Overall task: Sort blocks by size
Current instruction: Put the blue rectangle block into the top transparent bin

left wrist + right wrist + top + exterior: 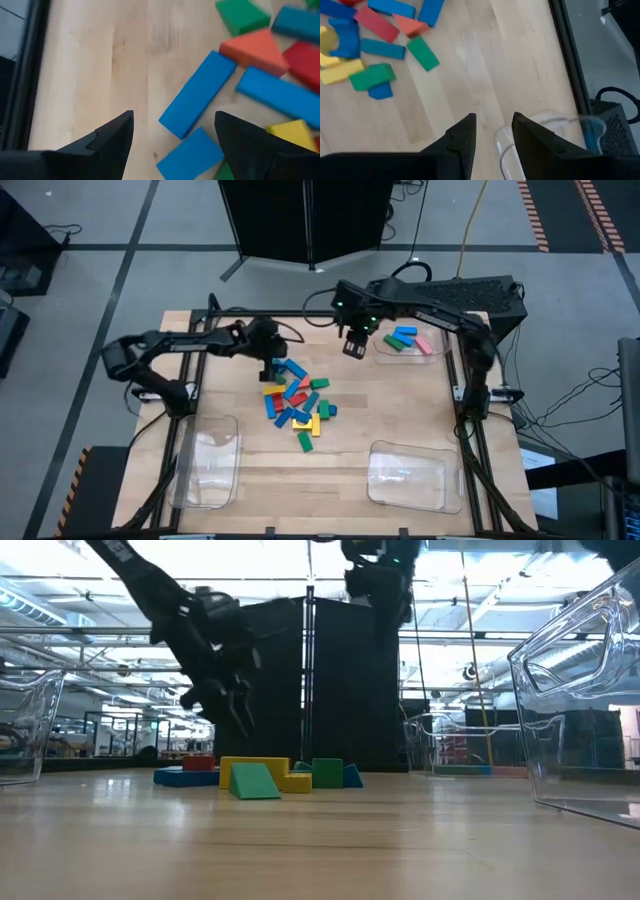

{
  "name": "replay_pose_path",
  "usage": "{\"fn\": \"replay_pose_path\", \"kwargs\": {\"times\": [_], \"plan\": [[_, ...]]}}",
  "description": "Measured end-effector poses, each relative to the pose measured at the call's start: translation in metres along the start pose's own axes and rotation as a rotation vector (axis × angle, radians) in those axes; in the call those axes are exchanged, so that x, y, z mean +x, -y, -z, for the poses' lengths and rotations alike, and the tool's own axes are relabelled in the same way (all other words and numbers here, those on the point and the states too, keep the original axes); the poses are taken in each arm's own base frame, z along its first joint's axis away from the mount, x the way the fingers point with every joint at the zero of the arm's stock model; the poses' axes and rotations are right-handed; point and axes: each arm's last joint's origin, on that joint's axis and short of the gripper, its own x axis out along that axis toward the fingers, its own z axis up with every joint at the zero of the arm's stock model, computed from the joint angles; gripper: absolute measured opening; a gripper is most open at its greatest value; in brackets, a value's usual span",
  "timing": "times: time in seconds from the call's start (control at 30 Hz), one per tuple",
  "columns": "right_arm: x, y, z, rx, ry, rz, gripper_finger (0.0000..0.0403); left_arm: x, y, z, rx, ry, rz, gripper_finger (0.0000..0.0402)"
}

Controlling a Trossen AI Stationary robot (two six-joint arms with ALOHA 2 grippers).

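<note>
Seen from above, two clear plastic trays (408, 476) sit nearest on the wooden table (340, 465); small coloured rectangular blocks (296, 401) lie heaped mid-table, a few in a far tray (437, 352). Left gripper (268, 367) hovers at the heap's edge; right gripper (353, 346) hangs beside the far tray. At table level, blocks look light, rigid, smooth. Left wrist: fingers spread over a long blue block (197, 94), best pinched across its narrow sides. Right wrist: fingers partly parted, holding nothing.

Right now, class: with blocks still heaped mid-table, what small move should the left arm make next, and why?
Probably lower the left end effector onto the long blue block. Its fingers are open and empty, hovering above that block at the pile's edge.
</note>
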Motion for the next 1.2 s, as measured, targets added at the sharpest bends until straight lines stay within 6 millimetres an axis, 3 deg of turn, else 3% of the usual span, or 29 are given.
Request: {"fn": "replay_pose_path", "kwargs": {"times": [0.3, 0.5, 0.73, 0.93, 1.2], "plan": [[0.023, 0.004, 0.072, 0.071, 0.054, -0.033, 0.0121, 0.022, -0.005, -0.004, 0.131, 0.007, 0.089, 0.0276], [0.035, 0.000, 0.099, 0.112, 0.105, -0.091, 0.0121, 0.036, -0.010, -0.007, 0.169, -0.006, 0.111, 0.0276], [0.044, -0.005, 0.111, 0.135, 0.113, -0.102, 0.0121, 0.048, -0.014, -0.008, 0.161, -0.060, 0.161, 0.0276], [0.044, -0.009, 0.108, 0.120, 0.151, -0.109, 0.0121, 0.055, -0.010, -0.002, 0.141, -0.128, 0.220, 0.0270], [0.042, -0.014, 0.102, 0.104, 0.212, -0.117, 0.0121, 0.057, -0.010, -0.001, 0.090, -0.136, 0.213, 0.0181]]}}
